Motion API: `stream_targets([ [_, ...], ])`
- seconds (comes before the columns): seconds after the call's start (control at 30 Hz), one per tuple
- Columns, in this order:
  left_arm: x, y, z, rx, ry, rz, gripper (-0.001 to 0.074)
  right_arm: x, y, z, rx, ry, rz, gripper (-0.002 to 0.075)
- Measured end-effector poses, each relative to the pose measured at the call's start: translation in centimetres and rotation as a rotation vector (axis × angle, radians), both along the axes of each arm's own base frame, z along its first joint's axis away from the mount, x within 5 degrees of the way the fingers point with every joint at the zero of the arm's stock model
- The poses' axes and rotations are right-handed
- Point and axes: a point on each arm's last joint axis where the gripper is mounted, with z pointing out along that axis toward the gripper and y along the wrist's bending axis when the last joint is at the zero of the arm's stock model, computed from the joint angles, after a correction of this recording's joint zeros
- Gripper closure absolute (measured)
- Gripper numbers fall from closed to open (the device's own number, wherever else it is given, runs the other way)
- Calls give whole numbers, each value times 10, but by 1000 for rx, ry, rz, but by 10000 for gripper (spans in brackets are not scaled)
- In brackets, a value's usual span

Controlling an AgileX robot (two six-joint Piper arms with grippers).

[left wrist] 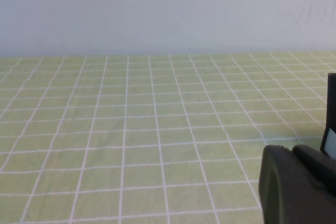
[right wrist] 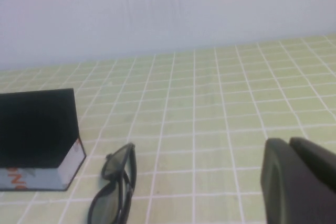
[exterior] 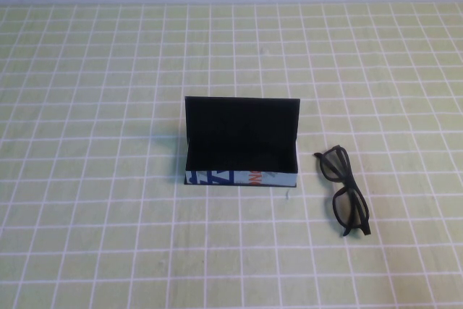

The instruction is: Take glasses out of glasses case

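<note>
— Black glasses (exterior: 343, 190) — where do they lie?
— On the checked cloth (exterior: 108, 200), just beside the open glasses case (exterior: 241, 142), ahead of the right gripper (right wrist: 299, 179) and clear of its jaws, which are pressed together.
— And the left gripper (left wrist: 296, 182)?
— Raised beside the case's other end; I cannot tell how its jaws stand.

A green checked tablecloth (exterior: 87, 179) bears the open glasses case (exterior: 241, 142), with the glasses (exterior: 344, 189) just beside it.
</note>
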Motion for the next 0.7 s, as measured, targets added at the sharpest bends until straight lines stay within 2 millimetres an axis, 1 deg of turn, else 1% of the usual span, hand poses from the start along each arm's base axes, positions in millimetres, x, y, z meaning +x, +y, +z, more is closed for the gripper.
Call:
stream_targets([
  [0.07,0,0,0,0,0,2,739,-3,1,-4,-15,19,14,742],
  [0.2,0,0,0,1,0,2,739,-6,4,-16,-45,146,55,743],
  [0.27,0,0,0,1,0,2,739,-7,5,-19,-45,179,65,743],
  [0.7,0,0,0,-1,0,2,739,-7,5,-21,-43,193,67,743],
])
